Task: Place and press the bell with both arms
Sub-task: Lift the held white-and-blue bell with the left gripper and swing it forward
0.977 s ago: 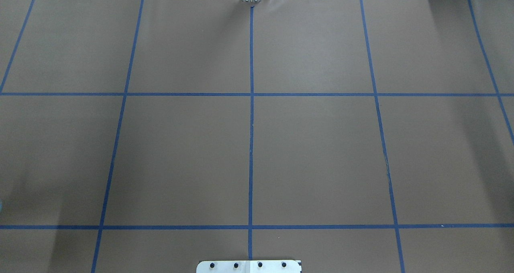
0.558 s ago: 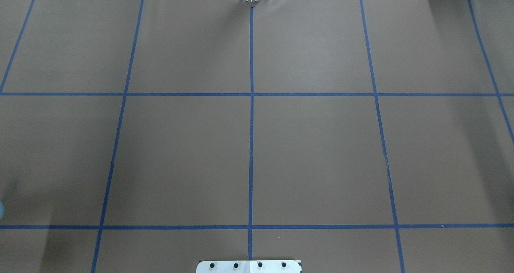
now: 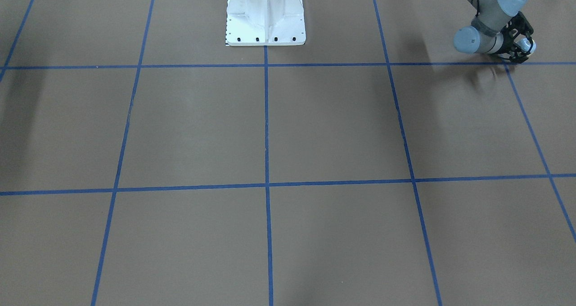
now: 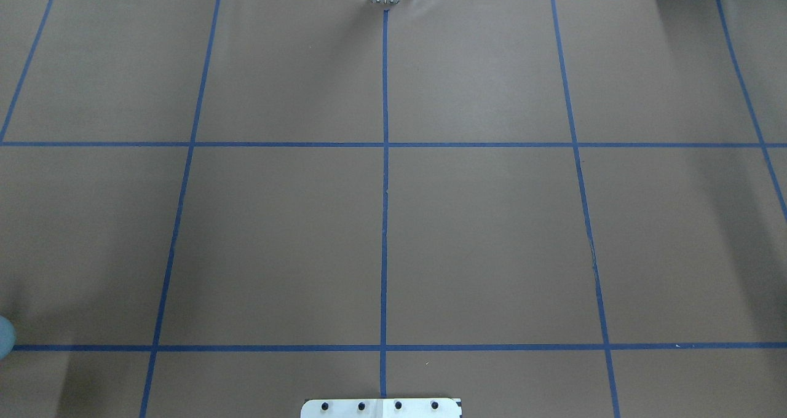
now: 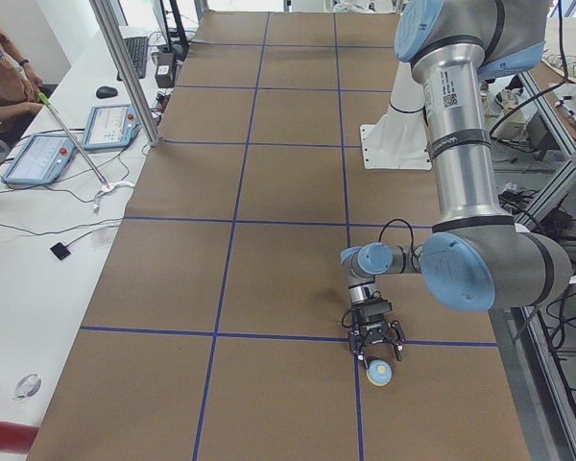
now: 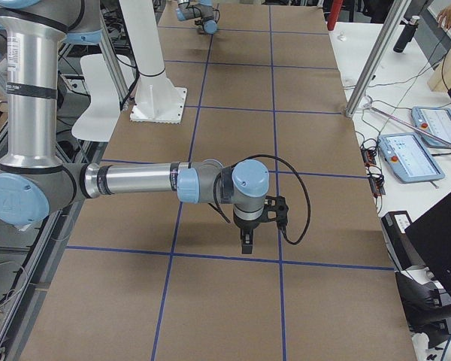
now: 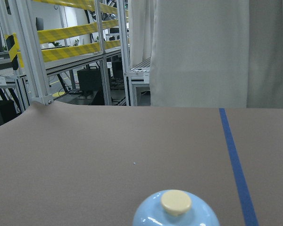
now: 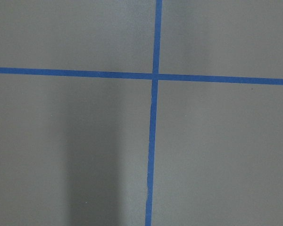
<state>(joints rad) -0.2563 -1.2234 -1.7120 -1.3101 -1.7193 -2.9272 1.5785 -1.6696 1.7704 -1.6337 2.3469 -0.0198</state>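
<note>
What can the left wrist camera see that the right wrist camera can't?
Only the left wrist camera sees the bell with its cream button, plus yellow-striped rails and a white curtain beyond the table. Only the right wrist camera sees two blue tape lines crossing. Both see the brown table cover and blue tape.

- We see a broad brown paper-covered table [image 4: 492, 233] gridded with blue tape lines [image 4: 384, 221].
- A white side bench [image 5: 19, 288] flanks it.
- Beyond hang pale curtains [image 7: 198, 52] beside yellow-black striped rails [image 7: 70, 32].
</note>
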